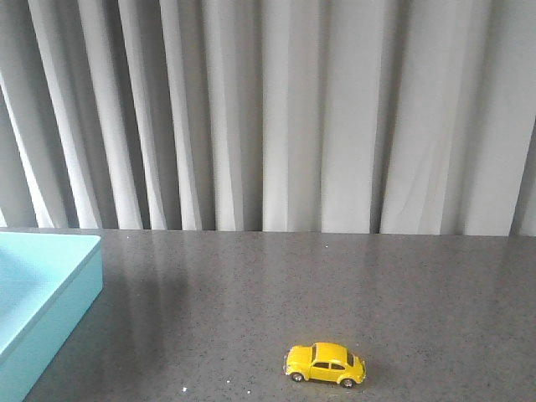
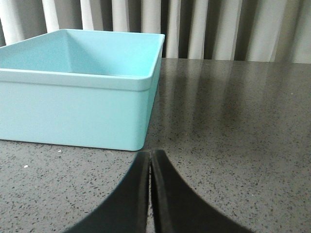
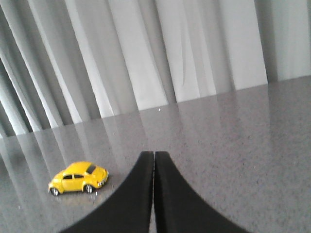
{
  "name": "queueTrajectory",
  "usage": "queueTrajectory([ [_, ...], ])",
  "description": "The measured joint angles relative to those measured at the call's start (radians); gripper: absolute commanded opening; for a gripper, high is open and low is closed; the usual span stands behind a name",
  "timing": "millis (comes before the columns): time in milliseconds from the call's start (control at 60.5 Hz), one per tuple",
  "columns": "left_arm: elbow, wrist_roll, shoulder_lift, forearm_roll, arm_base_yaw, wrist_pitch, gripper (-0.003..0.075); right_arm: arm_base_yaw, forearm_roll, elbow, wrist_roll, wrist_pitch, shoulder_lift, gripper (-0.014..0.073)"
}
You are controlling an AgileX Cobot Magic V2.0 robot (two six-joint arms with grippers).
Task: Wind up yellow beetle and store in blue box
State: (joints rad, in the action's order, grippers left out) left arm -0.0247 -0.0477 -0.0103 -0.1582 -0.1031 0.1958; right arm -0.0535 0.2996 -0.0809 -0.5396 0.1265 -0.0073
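Observation:
The yellow beetle (image 1: 325, 364) stands on its wheels on the dark speckled table near the front edge, a little right of centre. The right wrist view has the beetle (image 3: 78, 177) off to one side of my right gripper (image 3: 154, 154), which is shut and holds nothing. The blue box (image 1: 46, 289) sits at the table's left edge, open side up. In the left wrist view the box (image 2: 77, 104) is just ahead of my left gripper (image 2: 150, 152), shut and empty, near the box's corner. Neither arm shows in the front view.
A grey pleated curtain (image 1: 276, 109) hangs behind the table's far edge. The dark table top (image 1: 335, 285) runs between the box and the beetle and on to the right.

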Motion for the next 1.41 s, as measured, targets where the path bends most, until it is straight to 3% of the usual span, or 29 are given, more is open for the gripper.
queueTrajectory([
  [198,0.000,0.000,0.000,0.000,0.000,0.000,-0.0006,0.000,-0.025,-0.297,0.000,0.189,0.142,-0.0001],
  [414,0.000,0.000,0.000,0.000,0.000,0.000,-0.0006,0.000,-0.029,-0.422,0.013,0.168,0.235,0.0031],
  [513,0.000,0.000,0.000,0.000,0.000,0.000,-0.0006,0.000,-0.043,-0.473,0.067,0.201,0.306,0.0126],
  [711,0.000,0.000,0.000,0.000,0.000,0.000,-0.0006,-0.017,-0.199,-0.664,0.291,0.304,0.503,0.0493],
  [811,0.000,0.000,0.000,0.000,0.000,0.000,-0.0006,-0.022,-0.264,-0.726,0.381,0.294,0.578,0.0598],
  [959,0.000,0.000,0.000,0.000,0.000,0.000,-0.0006,-0.023,-0.292,-0.756,0.421,0.266,0.665,0.0598],
  [1075,0.000,0.000,0.000,0.000,0.000,0.000,-0.0006,-0.023,-0.342,-0.891,0.472,0.393,0.783,0.0581],
  [1257,0.000,0.000,0.000,0.000,0.000,0.000,-0.0006,-0.023,-0.561,-1.198,0.631,0.608,1.039,0.0580],
  [1406,0.000,0.000,0.000,0.000,0.000,0.000,-0.0006,-0.047,-0.703,-1.447,0.677,0.791,1.272,0.0579],
])
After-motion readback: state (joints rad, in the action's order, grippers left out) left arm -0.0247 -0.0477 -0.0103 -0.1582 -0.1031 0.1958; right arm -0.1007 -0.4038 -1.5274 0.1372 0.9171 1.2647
